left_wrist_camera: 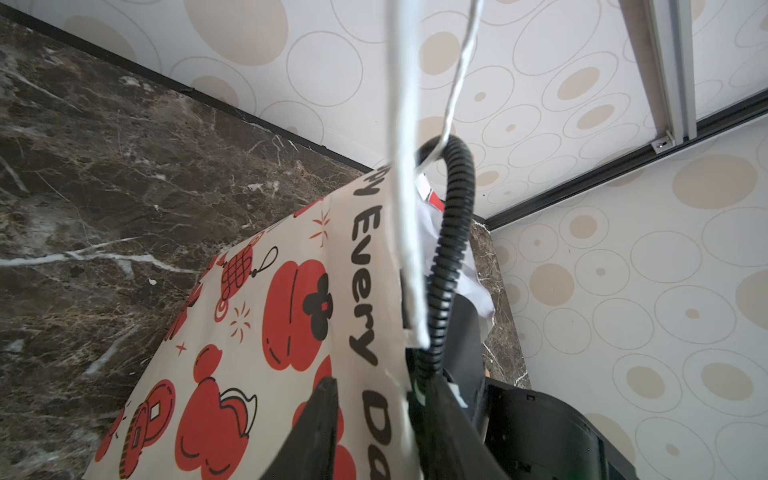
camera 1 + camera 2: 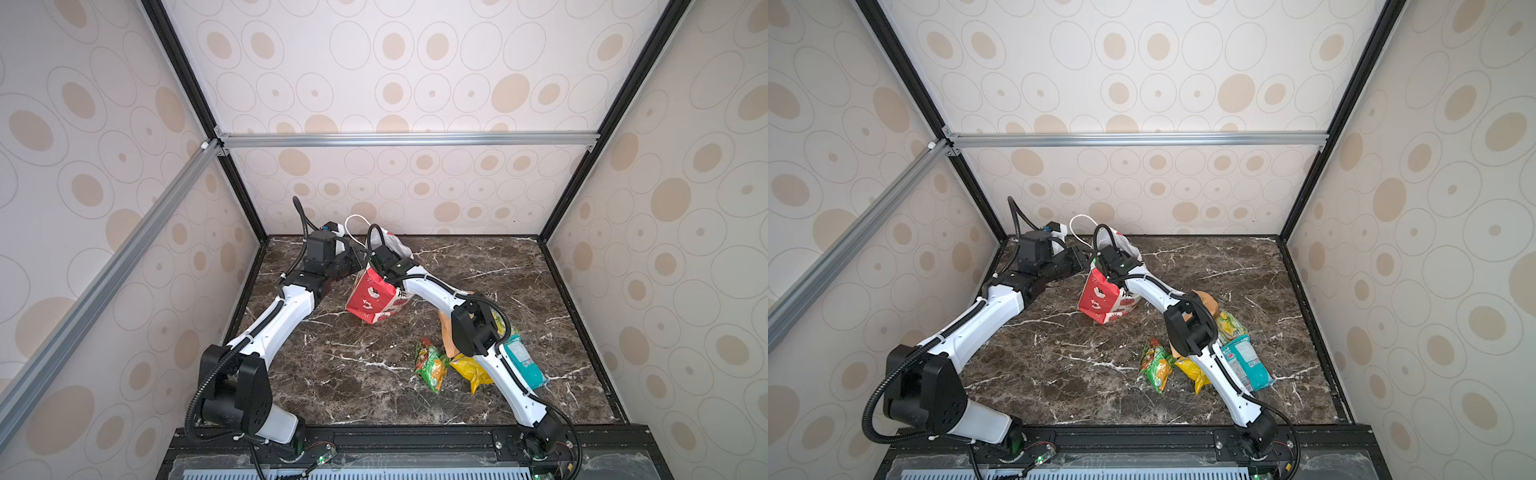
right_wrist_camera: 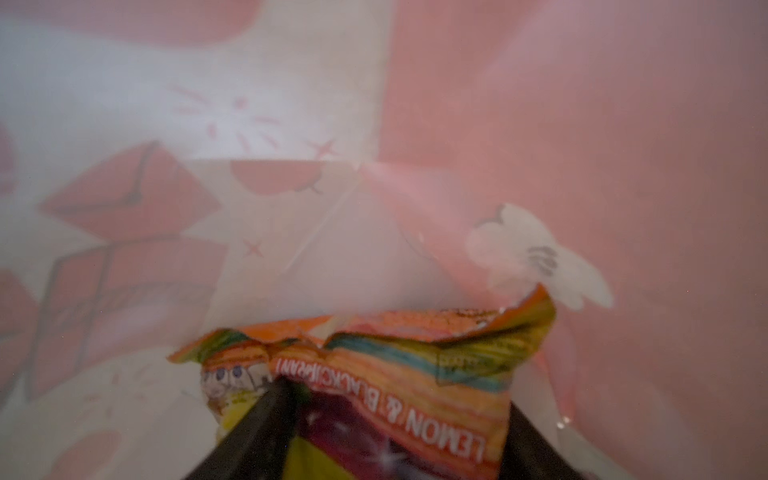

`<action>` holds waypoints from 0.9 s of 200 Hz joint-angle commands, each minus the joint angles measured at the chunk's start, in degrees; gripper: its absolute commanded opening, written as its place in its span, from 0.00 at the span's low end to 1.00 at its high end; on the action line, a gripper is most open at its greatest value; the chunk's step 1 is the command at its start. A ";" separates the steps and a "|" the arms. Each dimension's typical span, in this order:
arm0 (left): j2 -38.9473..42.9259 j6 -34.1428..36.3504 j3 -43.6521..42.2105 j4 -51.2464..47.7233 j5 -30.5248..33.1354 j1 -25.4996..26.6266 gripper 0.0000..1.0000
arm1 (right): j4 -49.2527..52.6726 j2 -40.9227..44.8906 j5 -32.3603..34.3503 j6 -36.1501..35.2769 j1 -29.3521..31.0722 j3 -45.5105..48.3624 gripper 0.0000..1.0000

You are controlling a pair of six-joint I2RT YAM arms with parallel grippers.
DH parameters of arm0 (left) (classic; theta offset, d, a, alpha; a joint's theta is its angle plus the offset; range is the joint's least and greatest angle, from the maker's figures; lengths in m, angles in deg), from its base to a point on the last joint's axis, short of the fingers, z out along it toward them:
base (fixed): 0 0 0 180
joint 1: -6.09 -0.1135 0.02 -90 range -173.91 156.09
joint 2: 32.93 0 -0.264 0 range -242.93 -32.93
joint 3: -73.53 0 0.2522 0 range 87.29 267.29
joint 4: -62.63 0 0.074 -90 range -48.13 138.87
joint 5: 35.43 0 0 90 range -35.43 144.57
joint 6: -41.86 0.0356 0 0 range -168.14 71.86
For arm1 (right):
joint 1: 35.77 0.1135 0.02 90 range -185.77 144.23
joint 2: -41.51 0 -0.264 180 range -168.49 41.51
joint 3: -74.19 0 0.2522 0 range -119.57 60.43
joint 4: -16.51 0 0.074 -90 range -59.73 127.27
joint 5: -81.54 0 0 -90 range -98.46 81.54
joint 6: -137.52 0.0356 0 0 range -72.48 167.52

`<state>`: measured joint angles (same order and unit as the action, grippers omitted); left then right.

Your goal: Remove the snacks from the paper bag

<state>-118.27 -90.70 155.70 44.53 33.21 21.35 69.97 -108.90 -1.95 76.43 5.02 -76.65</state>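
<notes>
Right wrist view: orange packet deep in bag, straight ahead of right gripper; jaws either side, clamp not confirmable. Left gripper parted, astride bag rim. Right arm nearer; likely exit up through bag mouth.

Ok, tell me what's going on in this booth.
The right claw is down inside the red paper bag, with an orange packet between its jaws. The left claw sits at the bag's rim, jaws apart around its wall. A green-and-red packet, a yellow packet and a teal packet lie out on the table.
</notes>
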 commanded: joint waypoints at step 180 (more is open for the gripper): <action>-1.89 2.35 -0.17 -0.85 -3.86 -0.61 0.06 | 0.39 6.14 -12.07 2.10 -2.83 3.72 0.00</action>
<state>-118.88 -89.57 155.15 47.05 28.49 21.24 68.73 -106.36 -11.07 76.62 2.86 -74.24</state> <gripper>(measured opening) 0.091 0.181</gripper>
